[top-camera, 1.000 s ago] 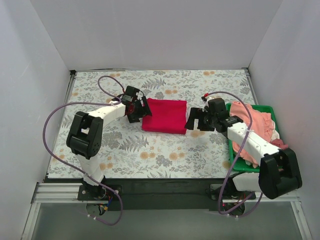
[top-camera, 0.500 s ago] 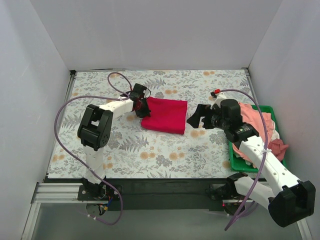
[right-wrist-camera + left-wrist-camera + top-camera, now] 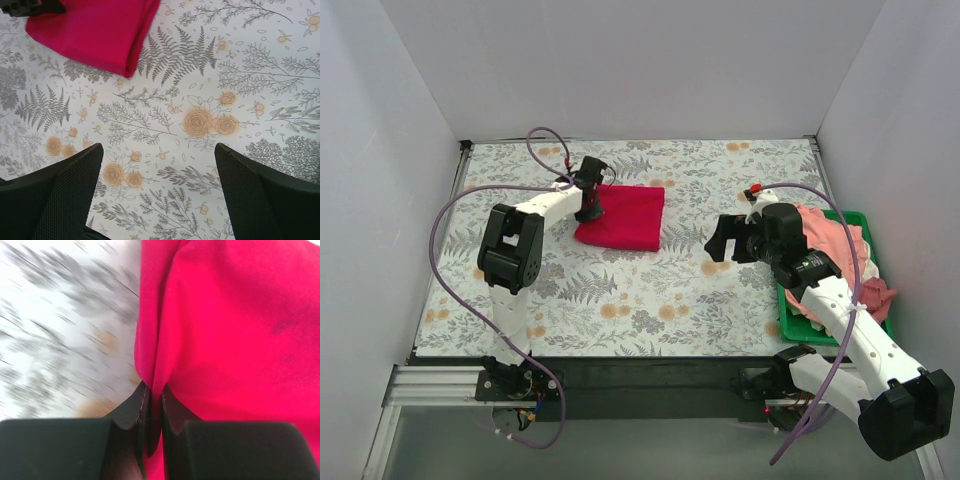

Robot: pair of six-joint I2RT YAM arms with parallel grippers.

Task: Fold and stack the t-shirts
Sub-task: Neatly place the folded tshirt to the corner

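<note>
A folded crimson red t-shirt (image 3: 622, 218) lies on the floral tablecloth, left of the middle. My left gripper (image 3: 590, 208) is shut on its left edge; the left wrist view shows a fold of red cloth (image 3: 220, 325) pinched between the black jaws of that gripper (image 3: 154, 390). My right gripper (image 3: 718, 240) hovers open over bare tablecloth, right of the shirt, nothing between its fingers (image 3: 255, 190). In the right wrist view the red shirt (image 3: 95, 30) lies at the top left. A salmon pink t-shirt (image 3: 828, 240) and a maroon-pink one (image 3: 876, 296) lie crumpled in the bin.
A green plastic bin (image 3: 790, 300) stands at the right edge of the table, under the right arm. White walls close in the table on three sides. Purple cables loop off both arms.
The left gripper closed on the red shirt's left edge and dragged the shirt left and toward the back. The right arm drew back to the right, away from the shirt, still open.
</note>
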